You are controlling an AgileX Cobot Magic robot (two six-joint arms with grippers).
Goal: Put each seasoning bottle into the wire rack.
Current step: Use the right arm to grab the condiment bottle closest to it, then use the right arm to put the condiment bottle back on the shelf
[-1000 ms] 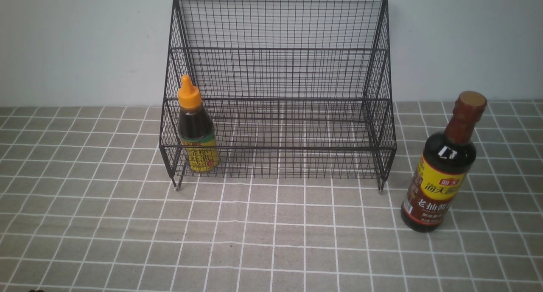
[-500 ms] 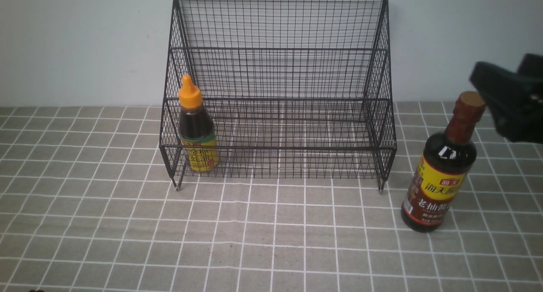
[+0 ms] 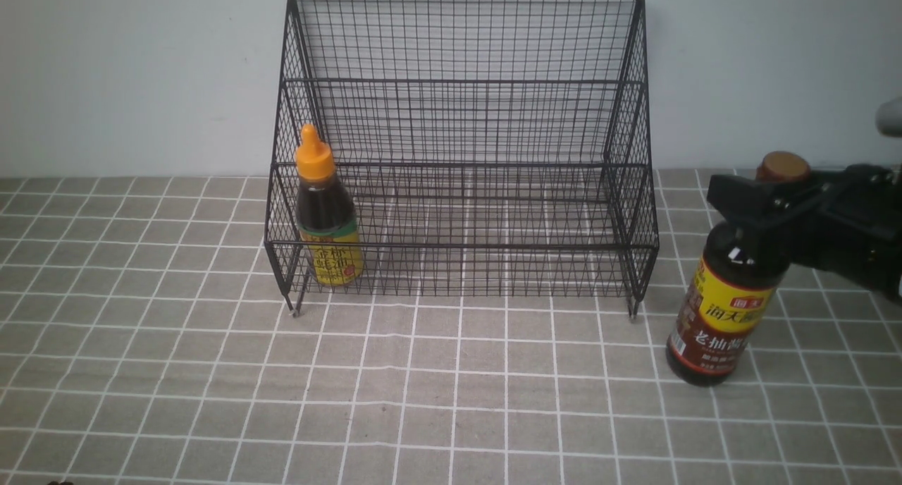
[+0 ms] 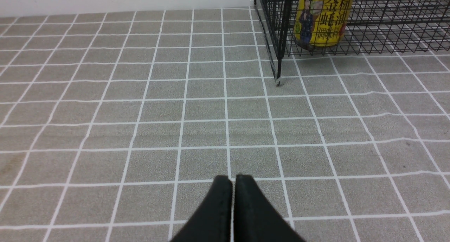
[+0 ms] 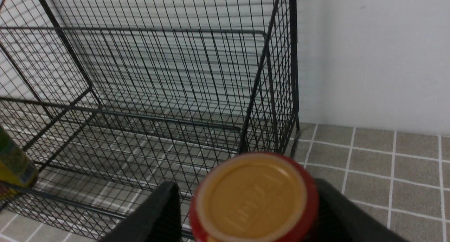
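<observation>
On the left, the checked surface [image 3: 141, 372] lies bare from its left edge to the wire rack [image 3: 465, 118], and a wide bare strip runs along its near edge in front of the rack. The left gripper [image 4: 232, 180] hangs over this open stretch with its jaws pressed together, holding nothing, well apart from the rack's front left foot.

The rack stands at the middle of the surface's far edge, back against the wall [image 3: 141, 69]. It is black mesh, stepped, with sloping sides and an open top. The small bottle [image 3: 325, 217] stands upright in the lower tier's front left corner. It has dark sauce, an orange pointed cap and a yellow label. The rest of that tier and the upper tier are free.

Toward the right edge, just beside the rack's front right foot, the tall bottle [image 3: 726, 309] stands upright on the surface. It has dark sauce, a brown-red cap and a yellow-red label. The right gripper [image 5: 245, 185] straddles its neck under the cap, jaws parted, with a gap showing beside one finger.
</observation>
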